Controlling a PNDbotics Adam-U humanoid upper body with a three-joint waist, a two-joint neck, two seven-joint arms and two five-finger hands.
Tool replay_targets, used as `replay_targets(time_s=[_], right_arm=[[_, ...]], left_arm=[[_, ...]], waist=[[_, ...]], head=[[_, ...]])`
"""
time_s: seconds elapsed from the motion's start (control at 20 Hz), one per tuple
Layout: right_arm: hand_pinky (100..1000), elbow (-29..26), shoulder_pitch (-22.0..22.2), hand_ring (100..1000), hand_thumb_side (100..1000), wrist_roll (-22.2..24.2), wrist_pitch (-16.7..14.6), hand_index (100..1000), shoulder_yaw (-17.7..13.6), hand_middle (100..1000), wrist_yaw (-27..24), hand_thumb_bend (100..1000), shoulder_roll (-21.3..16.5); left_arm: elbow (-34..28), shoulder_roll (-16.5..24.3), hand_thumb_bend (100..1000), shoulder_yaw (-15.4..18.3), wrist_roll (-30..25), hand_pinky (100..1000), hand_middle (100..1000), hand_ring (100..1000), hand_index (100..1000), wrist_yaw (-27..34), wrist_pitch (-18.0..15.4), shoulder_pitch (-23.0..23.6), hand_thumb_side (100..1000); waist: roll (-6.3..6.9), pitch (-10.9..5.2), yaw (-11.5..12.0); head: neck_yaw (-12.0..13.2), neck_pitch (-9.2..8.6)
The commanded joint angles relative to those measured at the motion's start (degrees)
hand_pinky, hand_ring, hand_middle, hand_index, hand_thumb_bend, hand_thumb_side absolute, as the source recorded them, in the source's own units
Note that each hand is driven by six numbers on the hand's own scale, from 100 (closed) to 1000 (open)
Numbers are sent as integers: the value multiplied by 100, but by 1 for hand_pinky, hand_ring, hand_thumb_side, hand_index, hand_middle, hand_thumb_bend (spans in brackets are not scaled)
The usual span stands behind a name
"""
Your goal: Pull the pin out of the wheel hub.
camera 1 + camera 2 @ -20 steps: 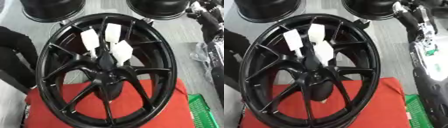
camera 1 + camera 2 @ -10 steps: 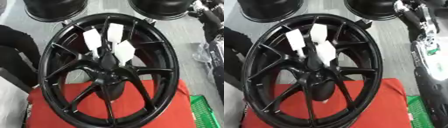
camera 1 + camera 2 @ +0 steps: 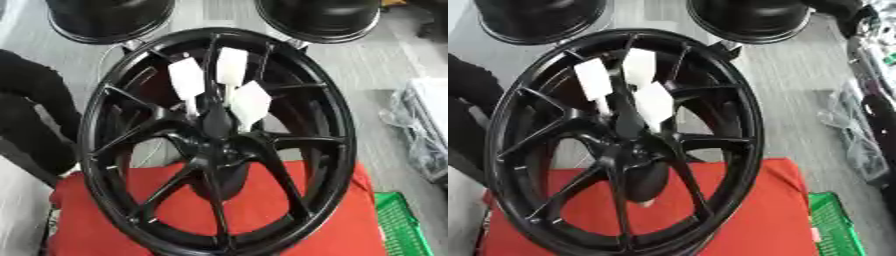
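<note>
A large black spoked wheel hub (image 3: 219, 150) lies tilted on a red cloth (image 3: 289, 220) and fills the middle of both views. Three white flat-headed pins (image 3: 229, 92) stand close together just above the hub's centre, their thin stems pointing down toward the centre boss (image 3: 214, 122). Nothing touches them. My left hand doesn't show. In the right eye view, only part of my right hand and a black and silver stretch of my right arm (image 3: 866, 55) show along the right edge, well away from the wheel.
Two more black rims (image 3: 109, 17) (image 3: 319, 17) stand behind the wheel. A dark bulky shape (image 3: 35, 115) lies at the left. A clear-wrapped bundle (image 3: 424, 130) sits at the right and a green crate (image 3: 402, 225) at the lower right.
The whole picture has shifted a little, so the camera moved. My right arm shows less and sits nearer the right edge. The wheel and the white pins keep their places.
</note>
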Motion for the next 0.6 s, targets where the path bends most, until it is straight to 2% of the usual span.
replay_targets(time_s=[0.05, 0.35, 0.6], right_arm=[[788, -232, -254, 718, 220, 259, -57, 793, 274, 738, -46, 235, -667], [790, -571, -758, 720, 210, 760, -67, 792, 883, 733, 2, 290, -1351], [791, -829, -1175, 723, 214, 1215, -68, 791, 1429, 730, 275, 345, -1601]], left_arm=[[-59, 192, 338, 15, -17, 614, 696, 832, 705, -17, 8, -13, 663], [-48, 239, 337, -4, -36, 614, 697, 833, 705, -31, 16, 1, 664], [-40, 282, 336, -23, -55, 614, 697, 834, 705, -38, 25, 19, 666]], waist=[[-19, -154, -12], [-91, -184, -1], [-140, -202, -6]], head=[[9, 22], [2, 54], [-12, 84]])
